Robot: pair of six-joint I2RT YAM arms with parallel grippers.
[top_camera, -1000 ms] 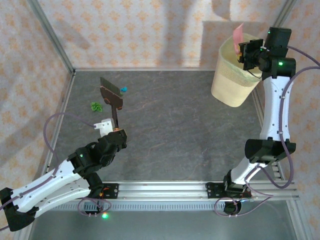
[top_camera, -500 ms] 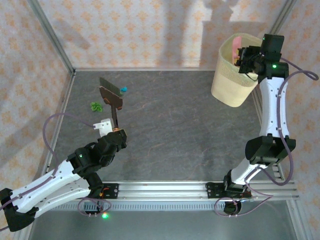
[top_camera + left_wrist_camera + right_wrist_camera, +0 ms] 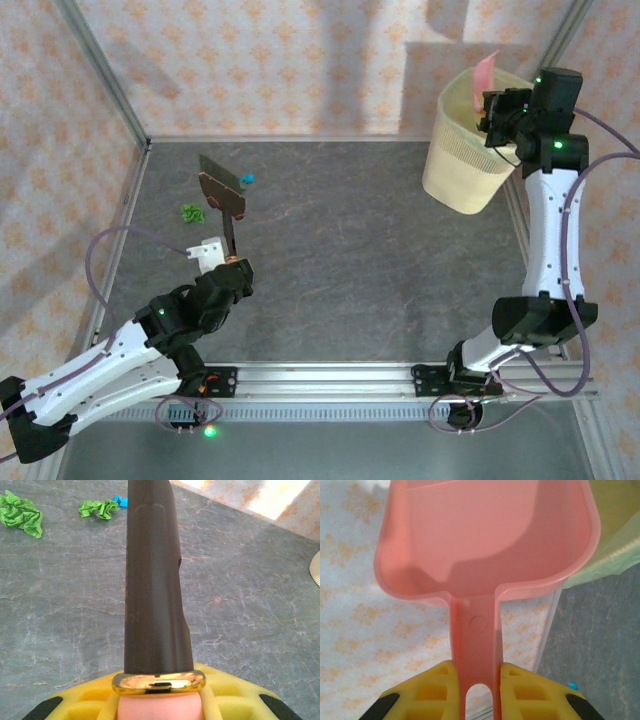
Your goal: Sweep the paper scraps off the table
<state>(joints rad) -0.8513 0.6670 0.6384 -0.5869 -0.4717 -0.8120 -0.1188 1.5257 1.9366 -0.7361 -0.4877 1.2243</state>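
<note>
We see the grey table (image 3: 380, 260), with a cream bin (image 3: 455, 170) at its far right corner. Above the bin, our right gripper (image 3: 478, 687) is clamped on the handle of the pink dustpan (image 3: 485, 540). At the left, our left gripper (image 3: 236, 268) is closed tight around the handle of the brush (image 3: 222, 192). The paper scraps (image 3: 190, 212), green and blue, lie on the table at the far left, beside the brush head.

Dark grey tabletop (image 3: 380, 250) veined like stone, edged with silver rails (image 3: 330, 372). Peach walls (image 3: 280, 60) carry a repeating orange floral motif. Bright green paper scraps (image 3: 20, 515), with one teal-blue. Dark brown brush (image 3: 152, 580) with a gold band. Opaque pink dustpan (image 3: 485, 535). Cream ribbed bin (image 3: 460, 160). White-and-black arms (image 3: 545, 220); yellow fingers on the left hand (image 3: 159, 702) and right hand (image 3: 479, 685).
</note>
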